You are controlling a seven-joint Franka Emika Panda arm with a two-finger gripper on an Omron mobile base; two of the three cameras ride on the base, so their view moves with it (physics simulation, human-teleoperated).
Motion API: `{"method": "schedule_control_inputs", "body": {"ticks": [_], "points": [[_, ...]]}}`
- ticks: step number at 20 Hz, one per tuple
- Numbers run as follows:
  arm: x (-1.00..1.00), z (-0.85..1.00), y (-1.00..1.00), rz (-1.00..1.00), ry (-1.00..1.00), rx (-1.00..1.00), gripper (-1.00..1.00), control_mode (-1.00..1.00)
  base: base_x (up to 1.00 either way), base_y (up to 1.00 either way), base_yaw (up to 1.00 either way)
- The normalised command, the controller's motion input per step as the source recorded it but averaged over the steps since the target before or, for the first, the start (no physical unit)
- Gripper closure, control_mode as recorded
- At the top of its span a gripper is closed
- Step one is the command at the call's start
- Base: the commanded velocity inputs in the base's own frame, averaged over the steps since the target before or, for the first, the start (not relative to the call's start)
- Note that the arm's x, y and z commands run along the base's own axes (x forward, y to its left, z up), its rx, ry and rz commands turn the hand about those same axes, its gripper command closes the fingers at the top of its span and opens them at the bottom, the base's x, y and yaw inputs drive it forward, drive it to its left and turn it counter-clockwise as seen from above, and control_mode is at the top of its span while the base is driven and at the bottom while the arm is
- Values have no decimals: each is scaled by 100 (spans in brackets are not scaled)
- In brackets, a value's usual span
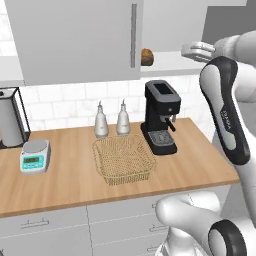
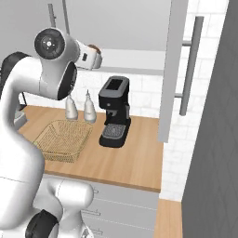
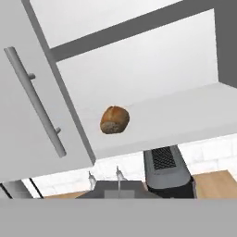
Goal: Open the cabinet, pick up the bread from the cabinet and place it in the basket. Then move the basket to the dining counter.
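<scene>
Cabinet (image 1: pixel 75 40): upper frame, right door swung open, left door closed.
Bread (image 3: pixel 115 120): centre of hand view, alone on the bottom shelf.
Gripper (image 1: pixel 196 50): upper right of left base view, level with the shelf; fingers seemingly together, holding nothing.
Basket (image 1: pixel 123 159): mid-frame on the counter (image 1: pixel 65 185), beside the coffee machine (image 1: pixel 161 116).

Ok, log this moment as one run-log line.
cabinet: right door open | bread: on cabinet shelf, untouched | gripper: shut, empty, facing the bread | basket: empty, on counter beside coffee machine
</scene>
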Motion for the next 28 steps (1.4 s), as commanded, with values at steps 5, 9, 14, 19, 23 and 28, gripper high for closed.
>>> {"method": "schedule_control_inputs", "body": {"ticks": [5, 9, 14, 19, 23, 28], "points": [[3, 0, 94, 23, 0, 0, -100, -100, 0, 0, 0], [36, 0, 93, 10, -2, -4, -100, -100, 0, 0, 0], [71, 2, 56, 2, 1, -15, -100, -100, 0, 0, 0], [67, 10, 24, 0, 0, -13, -100, -100, 0, 0, 0], [48, 3, 11, 0, 0, -8, -100, -100, 0, 0, 0], [38, 0, 15, 0, 0, -9, -100, -100, 0, 0, 0]]}}
